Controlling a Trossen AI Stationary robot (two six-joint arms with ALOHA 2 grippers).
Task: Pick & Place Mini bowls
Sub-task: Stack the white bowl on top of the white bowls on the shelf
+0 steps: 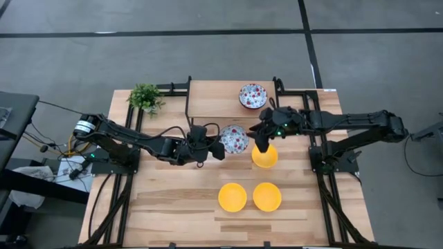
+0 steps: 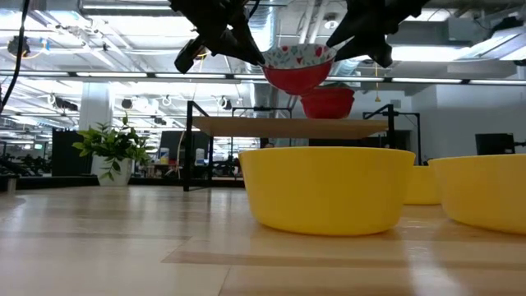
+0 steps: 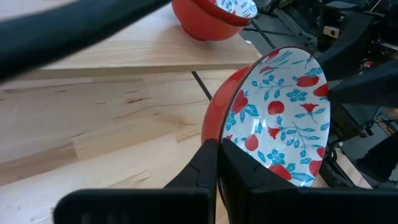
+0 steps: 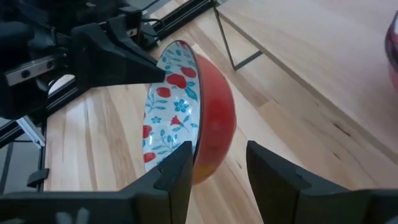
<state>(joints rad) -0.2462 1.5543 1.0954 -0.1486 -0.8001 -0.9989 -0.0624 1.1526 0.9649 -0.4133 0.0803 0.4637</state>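
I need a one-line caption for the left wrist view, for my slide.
Left gripper shut on the rim of a floral bowl, lifted over the table; another floral bowl rests on the shelf beyond.

left pincer (image 1: 220,148) clamped, raised | right pincer (image 1: 260,142) spread, raised, facing it

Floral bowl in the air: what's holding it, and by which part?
The left gripper is shut on the floral bowl's rim. The right gripper straddles the opposite rim, open and not yet gripping.
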